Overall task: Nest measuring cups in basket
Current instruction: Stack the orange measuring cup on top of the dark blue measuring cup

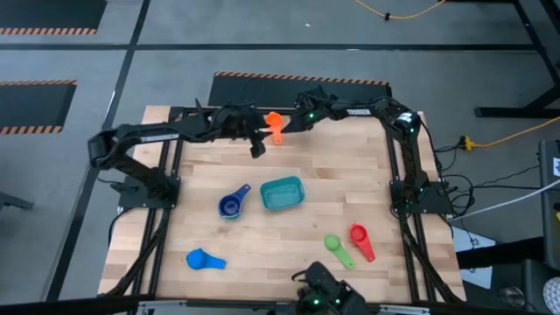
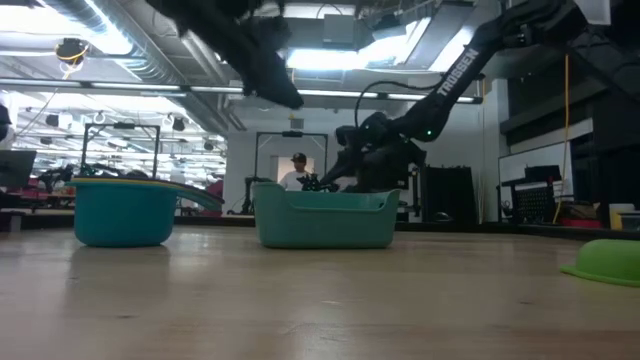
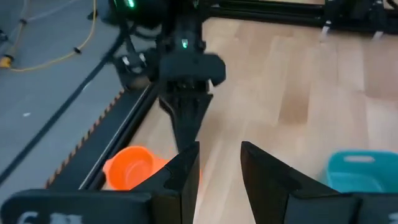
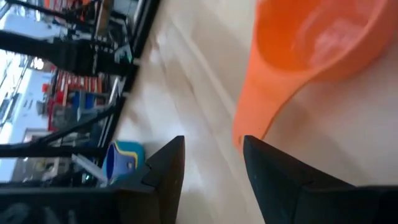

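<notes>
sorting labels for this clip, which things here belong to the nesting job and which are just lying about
Job:
teal basket
orange cup, far edge, between both grippers
dark blue cup, beside the basket
light blue cup
green cup
red cup

Lying about:
yellow cable on the floor
person in the room behind

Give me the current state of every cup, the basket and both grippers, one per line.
orange cup: on the table's far edge, not gripped
dark blue cup: upright, beside the basket
basket: upright, no cup inside
light blue cup: on table
green cup: on table
red cup: on table
left gripper: open, empty
right gripper: open, near the orange cup
</notes>
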You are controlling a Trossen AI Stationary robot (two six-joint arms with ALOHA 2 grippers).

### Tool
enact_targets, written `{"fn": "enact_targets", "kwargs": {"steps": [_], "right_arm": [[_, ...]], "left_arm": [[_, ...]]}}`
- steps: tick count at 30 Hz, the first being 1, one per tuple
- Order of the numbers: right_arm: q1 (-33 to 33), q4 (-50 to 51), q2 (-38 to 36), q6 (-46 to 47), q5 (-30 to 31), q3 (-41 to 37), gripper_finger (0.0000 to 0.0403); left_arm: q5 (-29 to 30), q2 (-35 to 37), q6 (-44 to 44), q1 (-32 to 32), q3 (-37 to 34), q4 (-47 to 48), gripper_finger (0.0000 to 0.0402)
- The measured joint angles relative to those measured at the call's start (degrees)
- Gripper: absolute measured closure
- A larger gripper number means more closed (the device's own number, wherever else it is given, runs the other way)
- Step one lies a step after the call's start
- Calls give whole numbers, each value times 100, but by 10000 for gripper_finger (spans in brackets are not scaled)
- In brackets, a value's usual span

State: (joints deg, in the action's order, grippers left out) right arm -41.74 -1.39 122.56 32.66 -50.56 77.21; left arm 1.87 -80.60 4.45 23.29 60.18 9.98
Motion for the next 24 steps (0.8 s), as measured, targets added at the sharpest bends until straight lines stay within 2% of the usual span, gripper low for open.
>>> {"fn": "enact_targets", "kwargs": {"steps": [6, 16, 24], "right_arm": [[-175, -33, -265, -175, 393, 0, 234], [-143, -35, -295, -446, 439, 0, 234], [5, -70, -297, -601, 441, 0, 234]], "left_arm": [[18, -879, -523, 462, 0, -666, 290], [-16, -2107, -1526, 1423, 0, -1491, 290], [-707, -2693, -2385, 1982, 0, -1879, 290]]}}
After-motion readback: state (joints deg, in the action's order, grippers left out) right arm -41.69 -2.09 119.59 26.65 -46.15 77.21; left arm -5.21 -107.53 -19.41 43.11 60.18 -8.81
